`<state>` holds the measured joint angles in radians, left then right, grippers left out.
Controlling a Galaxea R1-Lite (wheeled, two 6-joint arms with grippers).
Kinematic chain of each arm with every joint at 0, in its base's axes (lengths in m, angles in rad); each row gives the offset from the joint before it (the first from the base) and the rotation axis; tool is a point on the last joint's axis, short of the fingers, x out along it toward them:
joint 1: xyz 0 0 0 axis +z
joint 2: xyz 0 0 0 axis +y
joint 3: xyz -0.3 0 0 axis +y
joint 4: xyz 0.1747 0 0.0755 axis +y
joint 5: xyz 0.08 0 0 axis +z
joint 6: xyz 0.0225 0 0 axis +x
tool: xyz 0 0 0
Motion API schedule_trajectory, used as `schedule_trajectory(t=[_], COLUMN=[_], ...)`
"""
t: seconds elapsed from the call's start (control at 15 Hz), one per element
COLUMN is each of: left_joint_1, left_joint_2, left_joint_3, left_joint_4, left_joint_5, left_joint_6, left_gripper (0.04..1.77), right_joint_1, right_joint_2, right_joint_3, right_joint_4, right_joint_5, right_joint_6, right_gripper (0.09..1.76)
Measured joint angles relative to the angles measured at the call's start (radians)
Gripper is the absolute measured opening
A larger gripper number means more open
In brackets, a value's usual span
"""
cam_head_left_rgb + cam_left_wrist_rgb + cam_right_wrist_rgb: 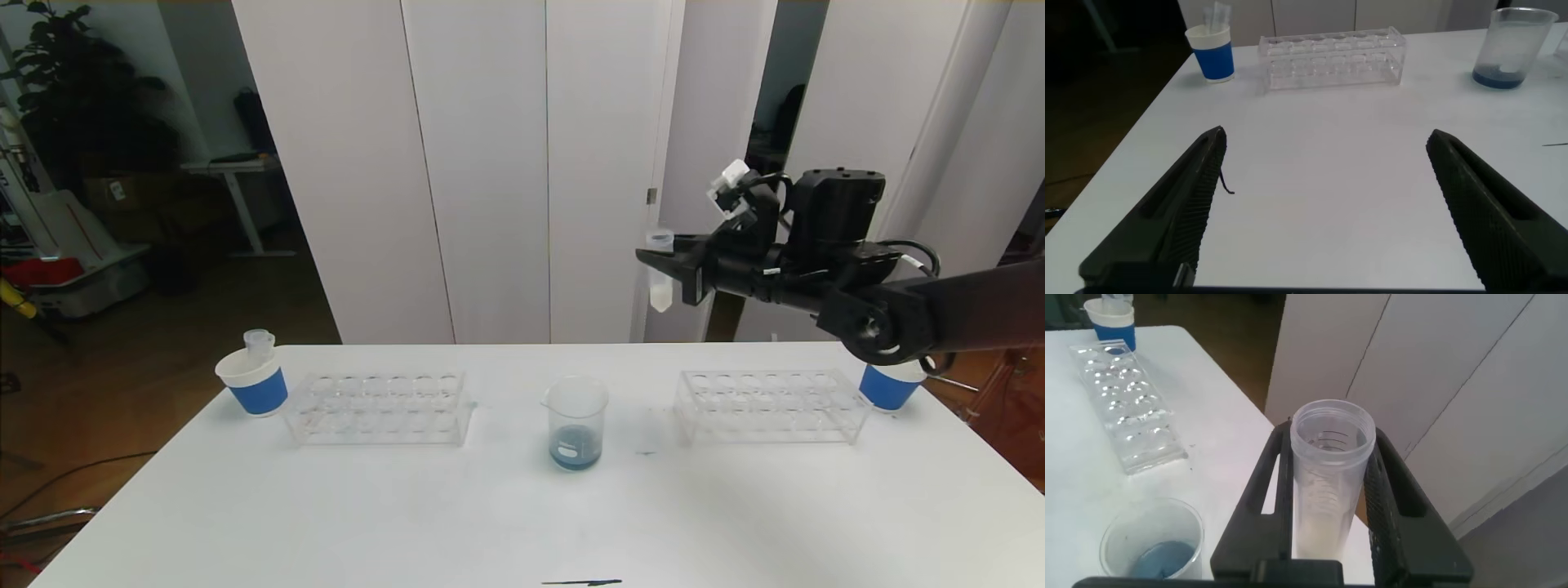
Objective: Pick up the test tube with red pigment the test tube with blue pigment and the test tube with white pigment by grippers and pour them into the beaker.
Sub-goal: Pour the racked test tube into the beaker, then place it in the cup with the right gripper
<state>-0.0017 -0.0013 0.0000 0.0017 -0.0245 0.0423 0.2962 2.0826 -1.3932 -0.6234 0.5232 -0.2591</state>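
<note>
One gripper busy: right gripper (663, 263) jaws pinching the test tube with white pigment (660, 280) upright, high above the beaker (576, 422) toward 1 o'clock; left gripper (1323, 212) jaws spread over the surface (1323, 155)

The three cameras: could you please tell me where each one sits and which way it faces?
Head view: high, looking down at the table; right gripper holds the white tube upright.
Left wrist view: low over the table, behind the open left gripper, facing the left rack.
Right wrist view: above its gripper, looking down the tube.
All three show the beaker.
</note>
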Motion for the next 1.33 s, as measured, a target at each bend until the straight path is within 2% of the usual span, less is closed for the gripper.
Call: schedule_trajectory(t=[0.13, 0.33, 0.53, 0.93, 1.07, 1.33], left_joint_1=[0.0, 0.0, 0.0, 0.0, 0.0, 0.0], left_joint_2=[0.0, 0.0, 0.0, 0.0, 0.0, 0.0], left_joint_3=[0.0, 0.0, 0.0, 0.0, 0.0, 0.0], left_joint_4=[0.0, 0.0, 0.0, 0.0, 0.0, 0.0], left_joint_5=[0.0, 0.0, 0.0, 0.0, 0.0, 0.0], left_joint_6=[0.001, 0.0, 0.001, 0.0, 0.0, 0.0], left_gripper=[1.75, 1.75, 1.75, 1.75, 1.75, 1.75], right_joint_1=[0.028, 0.065, 0.105, 0.12, 0.114, 0.092], right_joint_2=[0.009, 0.018, 0.019, 0.029, 0.037, 0.071], right_joint_3=[0.053, 0.124, 0.162, 0.167, 0.162, 0.108], right_joint_4=[-0.061, -0.178, -0.219, -0.221, -0.22, -0.217], right_joint_5=[0.003, 0.005, 0.005, 0.013, 0.066, 0.107], right_joint_6=[-0.077, -0.111, -0.181, -0.436, -0.546, -0.695], right_gripper=[0.58, 0.58, 0.58, 0.58, 0.58, 0.58])
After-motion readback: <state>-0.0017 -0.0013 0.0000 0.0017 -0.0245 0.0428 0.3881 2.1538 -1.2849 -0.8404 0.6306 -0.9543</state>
